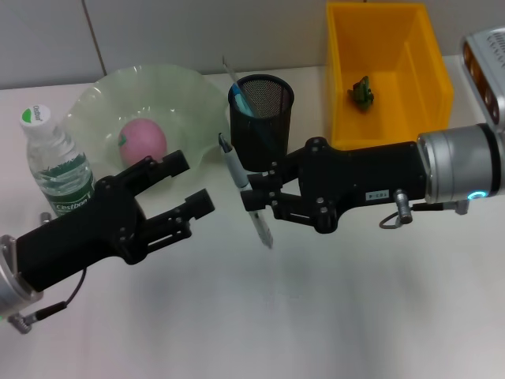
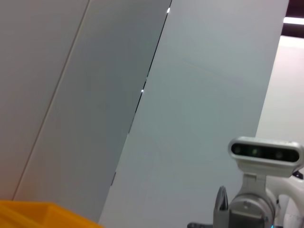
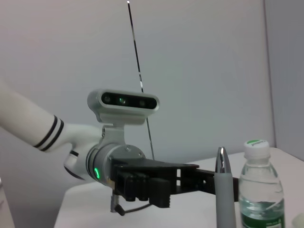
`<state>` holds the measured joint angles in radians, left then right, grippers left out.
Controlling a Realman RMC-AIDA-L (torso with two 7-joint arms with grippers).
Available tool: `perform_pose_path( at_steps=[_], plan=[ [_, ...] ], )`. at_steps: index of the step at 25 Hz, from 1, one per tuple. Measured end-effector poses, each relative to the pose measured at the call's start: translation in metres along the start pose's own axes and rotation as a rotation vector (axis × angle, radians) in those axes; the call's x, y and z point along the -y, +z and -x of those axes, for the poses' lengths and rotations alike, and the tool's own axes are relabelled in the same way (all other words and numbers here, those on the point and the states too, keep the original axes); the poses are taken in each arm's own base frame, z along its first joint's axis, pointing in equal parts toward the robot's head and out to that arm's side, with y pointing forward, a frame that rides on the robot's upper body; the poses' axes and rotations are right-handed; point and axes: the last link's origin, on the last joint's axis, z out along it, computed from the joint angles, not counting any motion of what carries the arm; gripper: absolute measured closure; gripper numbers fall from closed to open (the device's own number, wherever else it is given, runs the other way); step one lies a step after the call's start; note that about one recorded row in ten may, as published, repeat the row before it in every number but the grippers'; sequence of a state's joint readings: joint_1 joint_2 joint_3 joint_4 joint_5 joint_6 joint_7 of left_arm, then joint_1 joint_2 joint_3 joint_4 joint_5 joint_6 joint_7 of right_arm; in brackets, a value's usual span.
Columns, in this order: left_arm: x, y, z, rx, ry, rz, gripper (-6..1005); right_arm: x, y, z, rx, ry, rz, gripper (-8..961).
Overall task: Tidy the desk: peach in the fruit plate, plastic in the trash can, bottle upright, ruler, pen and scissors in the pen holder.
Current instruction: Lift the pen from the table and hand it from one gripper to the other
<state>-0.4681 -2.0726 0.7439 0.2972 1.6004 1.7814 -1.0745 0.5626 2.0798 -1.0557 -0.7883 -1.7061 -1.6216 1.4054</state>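
Right gripper [image 1: 254, 207] jaws pinching grey, silver-tipped pen [image 1: 237, 170], tilted, just before black mesh pen holder [image 1: 263, 118]. Left gripper [image 1: 183, 189] jaws spread, empty.

The white table [image 1: 260, 316] carries bottle [image 1: 54, 167], fruit plate [image 1: 99, 106], pen holder [image 1: 262, 118] and yellow bin [image 1: 418, 71].

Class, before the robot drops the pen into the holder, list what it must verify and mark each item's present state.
1. Pen gripped by right end effector: ok.
2. Pen over pen holder opening: not ok, it sits beside the holder.
3. Holder upright: ok.
4. Left end effector open, clear of holder: ok.
5. Peach in fruit plate: ok.
6. Bottle upright: ok.
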Motion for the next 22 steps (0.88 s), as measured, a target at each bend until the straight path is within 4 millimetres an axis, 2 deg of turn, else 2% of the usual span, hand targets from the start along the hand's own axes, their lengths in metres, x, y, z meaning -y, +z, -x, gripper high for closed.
perform_pose_path(
  at_steps=[3,12,19,22],
  plan=[
    [0.000,0.011,0.001,-0.015,-0.004,0.018,189,0.001,0.005,-0.002,0.007,0.008,0.006,827],
    [0.004,0.016,-0.002,-0.008,0.013,0.017,190,0.007,0.021,-0.003,0.038,0.008,0.003,826],
    [0.007,0.018,-0.002,-0.006,0.035,0.001,190,0.009,0.024,-0.003,0.035,0.013,0.003,826],
    [0.007,0.018,-0.002,-0.013,0.036,-0.004,269,0.009,0.024,-0.004,0.035,0.016,0.004,826]
  ],
)
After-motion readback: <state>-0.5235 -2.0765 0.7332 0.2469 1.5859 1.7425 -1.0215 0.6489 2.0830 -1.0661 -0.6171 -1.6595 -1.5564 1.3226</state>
